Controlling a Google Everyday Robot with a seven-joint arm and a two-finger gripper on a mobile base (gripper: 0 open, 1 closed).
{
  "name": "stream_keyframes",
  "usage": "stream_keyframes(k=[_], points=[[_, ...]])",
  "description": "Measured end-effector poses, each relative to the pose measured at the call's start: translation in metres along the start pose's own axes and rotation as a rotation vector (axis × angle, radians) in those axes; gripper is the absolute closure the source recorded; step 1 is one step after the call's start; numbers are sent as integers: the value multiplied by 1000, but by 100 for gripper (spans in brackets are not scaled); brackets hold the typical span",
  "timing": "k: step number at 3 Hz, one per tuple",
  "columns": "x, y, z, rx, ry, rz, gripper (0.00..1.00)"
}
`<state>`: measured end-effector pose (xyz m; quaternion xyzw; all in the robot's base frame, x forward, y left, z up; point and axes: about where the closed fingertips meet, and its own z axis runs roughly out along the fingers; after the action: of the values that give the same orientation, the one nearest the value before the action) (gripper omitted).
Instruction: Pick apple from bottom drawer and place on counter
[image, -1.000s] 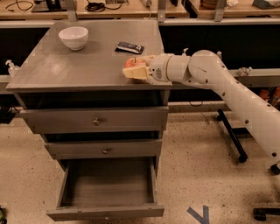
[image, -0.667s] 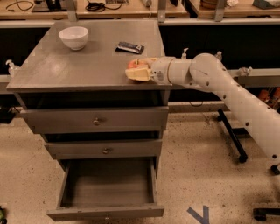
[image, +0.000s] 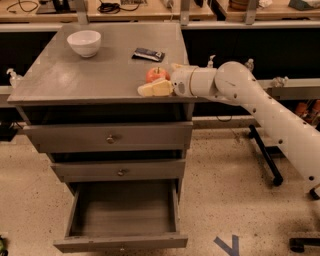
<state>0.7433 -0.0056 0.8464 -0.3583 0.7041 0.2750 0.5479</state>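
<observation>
The apple (image: 157, 74) sits near the worktop's (image: 95, 75) near right edge, against the pincer (image: 154, 86); released, not pinched.

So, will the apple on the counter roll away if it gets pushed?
Probably: the apple is round and the counter looks smooth and slightly shiny. It sits near the edge, beside the gripper, so it might fall off.

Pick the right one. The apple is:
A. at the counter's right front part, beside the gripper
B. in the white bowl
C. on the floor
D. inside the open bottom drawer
A: the apple shows on the counter near its right front edge, right by the gripper.
</observation>
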Motion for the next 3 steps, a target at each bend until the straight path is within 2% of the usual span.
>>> stream_keyframes(k=[1,2,3], points=[[-10,0,-13,-40,-41,-25,0],[-23,-6,-53,-45,-45,-108,0],[-45,-4,-98,-20,-18,-221,0]])
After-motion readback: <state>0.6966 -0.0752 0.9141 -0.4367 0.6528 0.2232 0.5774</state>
